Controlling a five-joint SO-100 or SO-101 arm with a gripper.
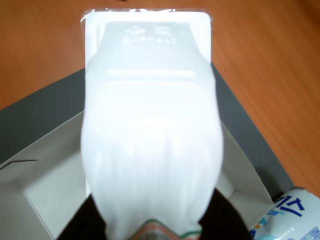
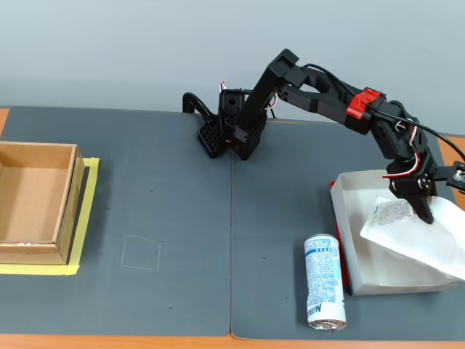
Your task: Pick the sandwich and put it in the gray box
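We are clamping our gripper [image 2: 420,206] on the sandwich [image 2: 418,236], holding it tilted over the gray box [image 2: 349,200].

Glossy white plastic-wrapped sandwich [image 2: 414,236]; matt pale gray paperboard tray [image 2: 347,195]; matt dk-gray worktop mat [image 2: 182,218] over smooth wood-look surface.

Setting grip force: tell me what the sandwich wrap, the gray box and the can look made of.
Sandwich: white plastic film, glossy and creased, with a clear sealed edge in the wrist view. Gray box: seemingly paperboard, matte pale walls with folded corners and a red edge underneath. Can: probably metal, though only its printed white-and-blue side and round end show. The gripper holds the sandwich over the box.
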